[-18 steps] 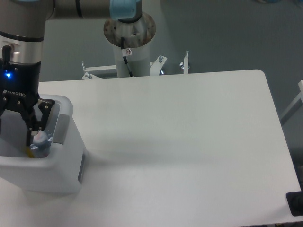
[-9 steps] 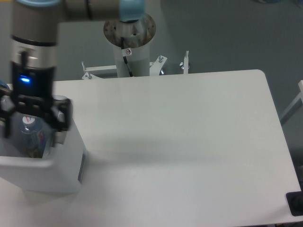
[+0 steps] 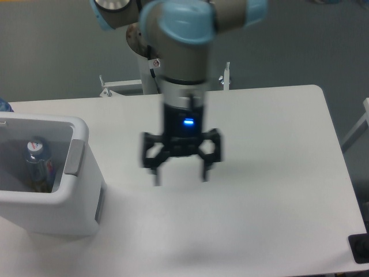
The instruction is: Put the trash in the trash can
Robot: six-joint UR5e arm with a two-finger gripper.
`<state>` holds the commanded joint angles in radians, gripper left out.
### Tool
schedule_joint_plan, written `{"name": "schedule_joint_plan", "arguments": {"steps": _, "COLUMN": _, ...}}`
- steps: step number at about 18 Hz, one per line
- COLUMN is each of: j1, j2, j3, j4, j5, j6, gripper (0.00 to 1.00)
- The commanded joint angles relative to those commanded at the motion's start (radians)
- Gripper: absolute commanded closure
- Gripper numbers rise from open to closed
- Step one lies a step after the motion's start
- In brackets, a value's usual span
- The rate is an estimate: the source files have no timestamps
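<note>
The gripper hangs over the middle of the white worktop, blurred, with its two fingers spread wide apart and pointing down; nothing is between them. A small blue light glows on its black body, just below the grey wrist of the arm, whose pale blue joint caps show near the top of the view. Under the gripper a faint soft shadow lies on the worktop. Well apart from it, at the left edge of the view, stands the trash can, a large white boxy bin with rounded corners and a thick rim, resting on the worktop; a grey flap sits on the rim of its right-hand side. Inside the trash can stands the bottle, a clear bluish crushed piece of plastic with a cap end showing a white and red mark, leaning near the right inner wall. Something darker and partly yellowish lies at the bottom beside the bottle, too dim and small to make out, so the wrapper cannot be told apart there. Behind the worktop the arm's round grey base column rises against a grey-blue floor, with metal brackets beside it along the far edge of the worktop.
</note>
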<state>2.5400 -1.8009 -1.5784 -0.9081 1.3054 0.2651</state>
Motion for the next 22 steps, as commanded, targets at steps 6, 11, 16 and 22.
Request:
{"name": "schedule_joint_plan", "arguments": {"steps": 6, "j1": 0.126, "j2": -0.017, "j3": -0.034, "j4": -0.002, "j5": 0.000, "j6": 0.178, "gripper": 0.00}}
{"name": "schedule_joint_plan", "arguments": {"steps": 11, "j1": 0.172, "j2": -0.067, "j3": -0.040, "j4": -0.005, "j5": 0.107, "j6": 0.316, "gripper": 0.00}}
{"name": "schedule_joint_plan", "arguments": {"steps": 16, "j1": 0.174, "j2": -0.106, "j3": -0.043, "j4": -0.011, "j5": 0.210, "j6": 0.434, "gripper": 0.00}}
{"name": "schedule_joint_plan", "arguments": {"steps": 22, "j1": 0.171, "j2": -0.117, "j3": -0.068, "j4": -0.017, "j5": 0.271, "j6": 0.706, "gripper": 0.00}}
